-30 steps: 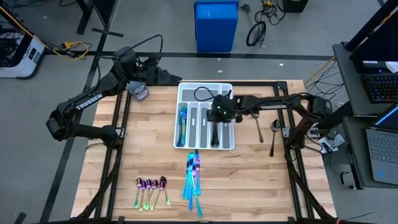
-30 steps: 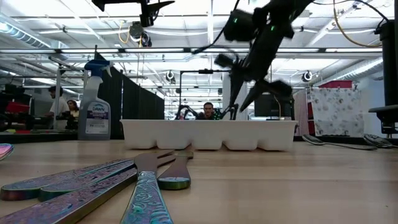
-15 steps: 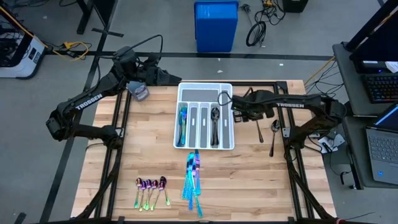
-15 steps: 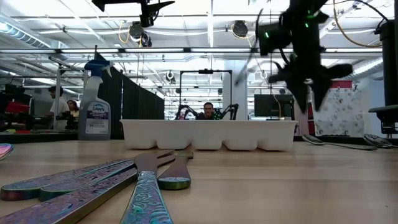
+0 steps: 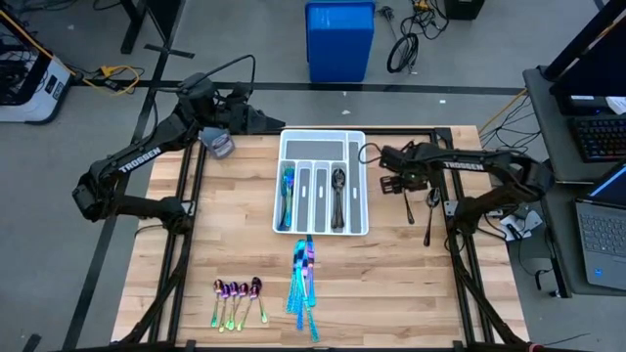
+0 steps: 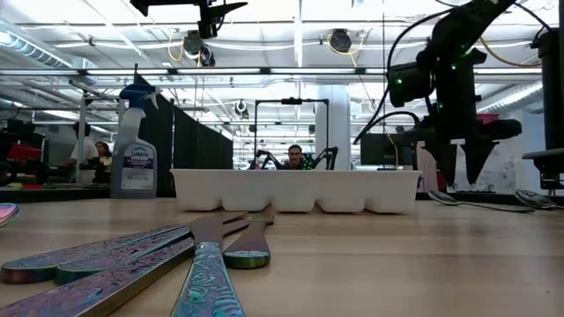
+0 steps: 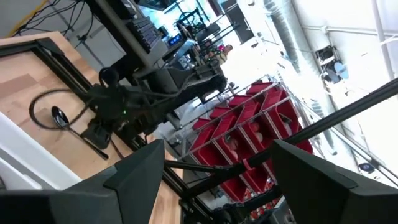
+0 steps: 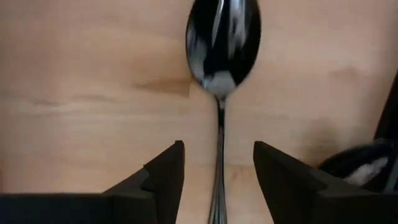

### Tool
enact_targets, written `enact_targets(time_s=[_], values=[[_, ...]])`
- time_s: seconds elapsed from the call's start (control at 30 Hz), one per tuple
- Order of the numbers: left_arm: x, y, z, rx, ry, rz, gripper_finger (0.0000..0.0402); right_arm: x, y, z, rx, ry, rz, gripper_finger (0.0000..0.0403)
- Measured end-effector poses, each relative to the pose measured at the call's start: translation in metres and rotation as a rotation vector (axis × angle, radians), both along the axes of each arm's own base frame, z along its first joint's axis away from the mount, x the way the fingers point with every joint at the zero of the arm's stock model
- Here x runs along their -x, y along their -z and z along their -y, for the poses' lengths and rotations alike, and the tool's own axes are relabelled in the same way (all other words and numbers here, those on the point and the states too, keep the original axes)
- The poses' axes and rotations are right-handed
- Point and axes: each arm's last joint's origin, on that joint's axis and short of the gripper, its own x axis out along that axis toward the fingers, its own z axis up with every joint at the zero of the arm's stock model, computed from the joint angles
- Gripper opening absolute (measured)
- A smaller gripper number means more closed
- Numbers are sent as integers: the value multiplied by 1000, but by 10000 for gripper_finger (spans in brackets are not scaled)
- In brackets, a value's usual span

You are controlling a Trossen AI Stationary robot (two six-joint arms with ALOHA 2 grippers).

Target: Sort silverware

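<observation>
Spoons (image 5: 421,207) right of tray (image 5: 358,186)

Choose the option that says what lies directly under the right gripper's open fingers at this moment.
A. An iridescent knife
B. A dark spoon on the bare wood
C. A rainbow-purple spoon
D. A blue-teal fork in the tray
B: the right wrist view shows the dark spoon on the wooden table, its handle running between the open right gripper.

You work on a table (image 5: 411,284) of pale, matt wood planks with visible grain. The dark spoon (image 8: 222,46) is polished metal with mirror-like reflections, and the knives (image 6: 198,282) carry a glossy iridescent finish with a fine pattern. The tray (image 6: 295,189) at centre frame is smooth, matt white plastic.
</observation>
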Motion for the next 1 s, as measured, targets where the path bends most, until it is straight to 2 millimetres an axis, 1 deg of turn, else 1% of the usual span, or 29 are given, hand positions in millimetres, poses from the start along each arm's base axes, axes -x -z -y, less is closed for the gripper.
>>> enact_targets(time_s=[0.23, 0.5, 0.73, 0.9, 1.0], values=[[0, 0, 0, 1, -17, 0, 278, 4, 7, 17, -25, -1, 33, 160], [0, 0, -1, 1, -42, -1, 278, -2, 21, 22, -45, -22, 2, 160], [0, 0, -2, 1, -61, -1, 278, -3, 31, 23, -71, -20, -25, 155], [0, 0, -2, 2, -73, -1, 278, 6, 44, 17, -117, 18, -3, 153], [0, 0, -2, 3, -75, -2, 278, 7, 47, 15, -126, 17, 5, 134]])
